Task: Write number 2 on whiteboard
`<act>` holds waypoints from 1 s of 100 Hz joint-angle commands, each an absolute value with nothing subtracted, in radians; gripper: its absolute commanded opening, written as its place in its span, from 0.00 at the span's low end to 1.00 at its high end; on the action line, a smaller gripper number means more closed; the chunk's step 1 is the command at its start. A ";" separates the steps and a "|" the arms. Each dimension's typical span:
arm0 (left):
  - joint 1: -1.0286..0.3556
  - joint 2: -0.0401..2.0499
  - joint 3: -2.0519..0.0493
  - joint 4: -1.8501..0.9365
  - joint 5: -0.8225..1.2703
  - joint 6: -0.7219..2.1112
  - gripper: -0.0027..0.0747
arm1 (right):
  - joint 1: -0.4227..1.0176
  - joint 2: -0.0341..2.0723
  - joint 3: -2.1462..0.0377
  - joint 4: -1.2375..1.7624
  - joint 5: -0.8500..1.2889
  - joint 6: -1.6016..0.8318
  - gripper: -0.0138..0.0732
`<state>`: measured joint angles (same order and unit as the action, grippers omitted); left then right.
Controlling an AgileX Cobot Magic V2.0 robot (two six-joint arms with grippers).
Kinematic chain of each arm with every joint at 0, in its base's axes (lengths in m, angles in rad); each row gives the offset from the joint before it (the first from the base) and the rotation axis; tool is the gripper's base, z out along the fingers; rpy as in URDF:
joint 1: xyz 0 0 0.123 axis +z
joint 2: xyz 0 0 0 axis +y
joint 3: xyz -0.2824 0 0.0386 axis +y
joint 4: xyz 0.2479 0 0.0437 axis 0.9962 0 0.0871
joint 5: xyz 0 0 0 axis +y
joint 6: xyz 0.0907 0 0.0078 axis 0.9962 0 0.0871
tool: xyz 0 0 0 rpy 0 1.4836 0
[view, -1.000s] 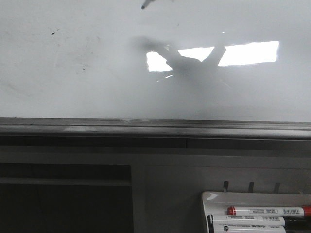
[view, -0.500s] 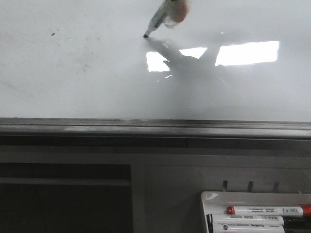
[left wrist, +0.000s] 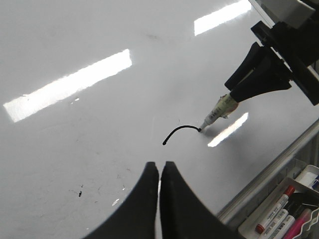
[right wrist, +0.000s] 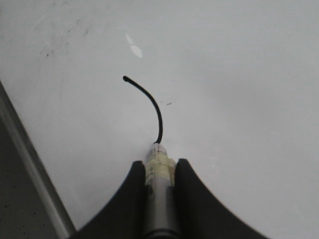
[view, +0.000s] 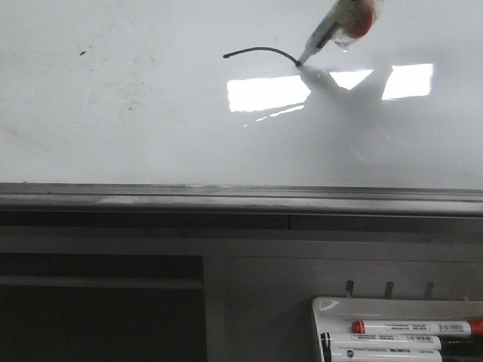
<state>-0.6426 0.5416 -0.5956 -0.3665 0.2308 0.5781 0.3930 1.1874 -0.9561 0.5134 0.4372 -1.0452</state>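
Observation:
The whiteboard (view: 151, 136) fills the upper front view, glossy white with a grey edge strip (view: 226, 197). A short curved black line (view: 260, 51), the top arc of the number 2, is drawn on it; it also shows in the left wrist view (left wrist: 178, 132) and the right wrist view (right wrist: 149, 104). My right gripper (right wrist: 159, 164) is shut on a white marker (right wrist: 158, 172) whose tip touches the line's end (view: 299, 63). In the left wrist view the right gripper (left wrist: 259, 74) holds the marker (left wrist: 217, 110). My left gripper (left wrist: 159, 164) is shut and empty, above the board.
A white marker tray (view: 400, 332) with a red-capped marker (view: 415, 327) and others stands at the lower right, below the board's edge; it also shows in the left wrist view (left wrist: 281, 214). Small dark specks (view: 83, 53) and bright glare patches (view: 268, 92) mark the board.
The marker came down onto the board, then moved right, drawing a curved black arc. The arm's shadow and reflection shifted right with it.

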 commanded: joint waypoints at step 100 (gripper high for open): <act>-0.644 0.543 -0.625 -0.383 0.154 0.565 0.01 | 0.112 0.982 -0.871 0.414 0.607 -0.912 0.09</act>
<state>-0.6426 0.5416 -0.5956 -0.3682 0.2285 0.5781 0.1454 1.0211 -0.8605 0.4417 0.6601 -0.9109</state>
